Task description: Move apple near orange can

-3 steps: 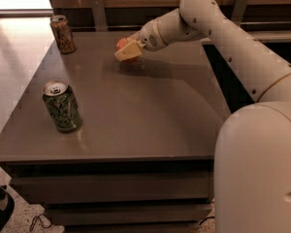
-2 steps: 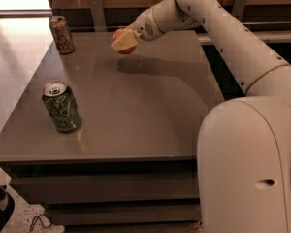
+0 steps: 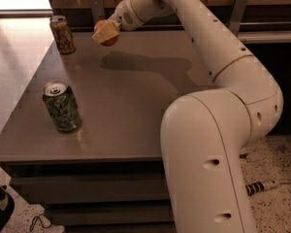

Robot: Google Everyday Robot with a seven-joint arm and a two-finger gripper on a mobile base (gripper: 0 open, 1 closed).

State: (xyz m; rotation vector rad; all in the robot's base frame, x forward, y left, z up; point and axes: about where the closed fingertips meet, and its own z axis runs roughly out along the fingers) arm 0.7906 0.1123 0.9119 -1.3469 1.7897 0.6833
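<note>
The orange can stands upright at the far left corner of the grey table. My gripper is shut on the apple, an orange-red fruit partly hidden by the pale fingers. It holds the apple above the table's far side, a short way to the right of the orange can. The arm reaches in from the right.
A green-and-black patterned can stands upright near the table's front left. A wooden wall with metal brackets runs behind the table. A cable lies on the speckled floor at the right.
My gripper has carried the apple to the left, closer to the orange can, and the arm has swung further across the view. Both cans have stayed put.
</note>
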